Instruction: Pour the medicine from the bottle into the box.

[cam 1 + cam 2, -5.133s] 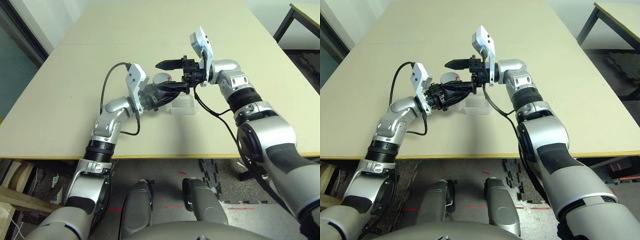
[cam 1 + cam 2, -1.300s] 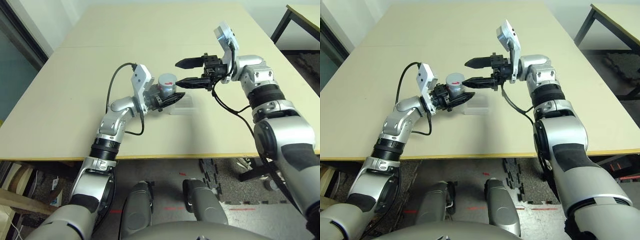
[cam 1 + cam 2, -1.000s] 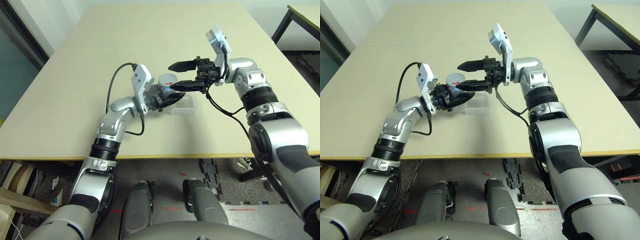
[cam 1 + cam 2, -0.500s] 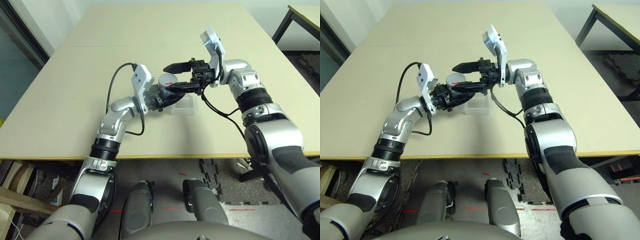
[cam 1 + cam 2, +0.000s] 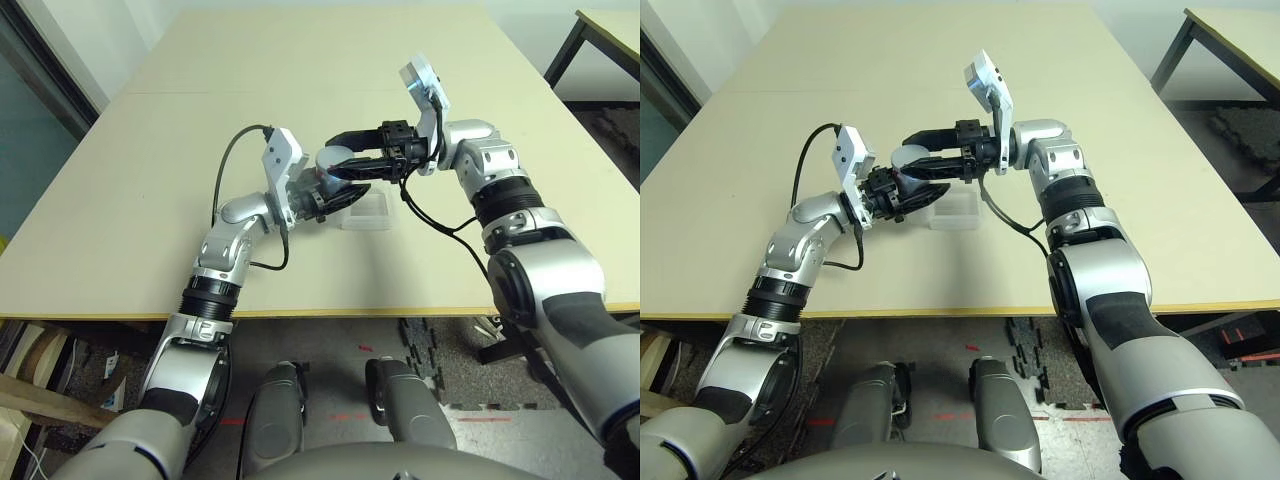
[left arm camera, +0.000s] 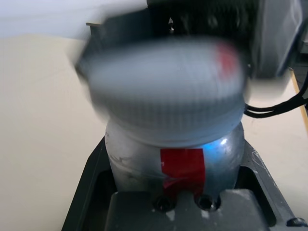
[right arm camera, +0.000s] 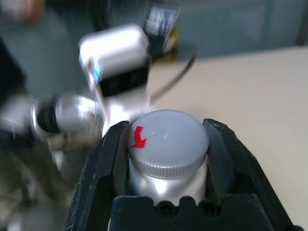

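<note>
Left end effector [image 5: 338,198] clamped round bottle [image 5: 332,184] — grey cap [image 5: 334,156] on top, right end effector [image 5: 344,156] closed on it. Clear box [image 5: 366,212] on desk [image 5: 180,250], just beside — bare desk surface all around.

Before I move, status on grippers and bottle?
Left gripper holding bottle; right gripper closed on its cap. Cap still on, blocks pouring.

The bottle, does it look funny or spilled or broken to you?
No, nothing stands out. The left fingers hold the bottle, the right fingers grip its cap, and the clear box sits flat on the table.
</note>
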Controlling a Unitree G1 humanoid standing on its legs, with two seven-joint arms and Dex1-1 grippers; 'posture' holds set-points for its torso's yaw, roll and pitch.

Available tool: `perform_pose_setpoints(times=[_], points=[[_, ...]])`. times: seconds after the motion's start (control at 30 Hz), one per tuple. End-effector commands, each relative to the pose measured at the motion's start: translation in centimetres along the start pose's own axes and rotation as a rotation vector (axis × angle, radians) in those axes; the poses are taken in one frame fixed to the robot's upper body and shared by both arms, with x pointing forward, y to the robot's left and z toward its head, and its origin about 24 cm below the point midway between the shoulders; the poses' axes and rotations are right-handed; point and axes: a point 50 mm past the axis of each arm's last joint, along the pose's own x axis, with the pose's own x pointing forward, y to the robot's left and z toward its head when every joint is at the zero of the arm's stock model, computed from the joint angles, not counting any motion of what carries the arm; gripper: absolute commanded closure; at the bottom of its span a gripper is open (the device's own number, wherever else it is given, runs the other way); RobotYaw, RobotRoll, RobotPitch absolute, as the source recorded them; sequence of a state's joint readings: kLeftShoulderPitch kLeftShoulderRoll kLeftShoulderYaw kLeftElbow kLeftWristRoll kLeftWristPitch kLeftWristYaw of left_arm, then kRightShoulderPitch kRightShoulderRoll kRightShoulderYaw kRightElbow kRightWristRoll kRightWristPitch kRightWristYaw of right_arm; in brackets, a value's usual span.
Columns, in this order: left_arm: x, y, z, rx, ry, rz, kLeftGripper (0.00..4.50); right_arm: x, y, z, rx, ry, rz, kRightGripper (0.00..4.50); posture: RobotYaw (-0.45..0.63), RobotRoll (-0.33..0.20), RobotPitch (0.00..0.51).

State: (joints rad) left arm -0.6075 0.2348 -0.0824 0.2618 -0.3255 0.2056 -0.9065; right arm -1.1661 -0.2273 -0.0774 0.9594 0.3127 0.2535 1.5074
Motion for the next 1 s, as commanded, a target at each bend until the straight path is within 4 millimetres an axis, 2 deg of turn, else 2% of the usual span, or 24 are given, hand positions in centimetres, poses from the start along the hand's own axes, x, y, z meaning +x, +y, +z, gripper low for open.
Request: perform_pose_setpoints(times=[0.03,0.17,0.37,0.67,0.83,1.0], points=[[-0.1,-0.3,-0.5,-0.016,0.011,-0.009,1.85,-0.4,-0.1,2.9,0.027,-0.153,-0.031,1.93,-0.17,0.000,0.107],[0.0,-0.3,-0.5,-0.016,0.009,-0.005,1.85,-1.7,-0.4,4.0,0.048,-0.223,-0.121,1.93,-0.17,0.000,0.108],[-0.2,0.0,-0.5,-0.014,0.006,0.013,1.85,-6.3,-0.9,2.6,-0.039,0.011,-0.410,1.93,-0.17,0.000,0.111],[-0.7,1.2,-0.4,0.001,0.017,0.070,1.85,-13.7,-0.7,1.7,-0.022,0.256,-0.883,1.93,-0.19,0.000,0.110],[-0.6,1.6,-0.5,0.017,0.037,0.085,1.85,-15.8,-0.6,0.7,0.001,0.342,-1.028,1.93,-0.20,0.000,0.102],[-0.4,1.9,-0.6,0.026,0.038,0.092,1.85,-16.3,-0.5,-0.4,0.037,0.398,-1.050,1.93,-0.20,0.000,0.099]])
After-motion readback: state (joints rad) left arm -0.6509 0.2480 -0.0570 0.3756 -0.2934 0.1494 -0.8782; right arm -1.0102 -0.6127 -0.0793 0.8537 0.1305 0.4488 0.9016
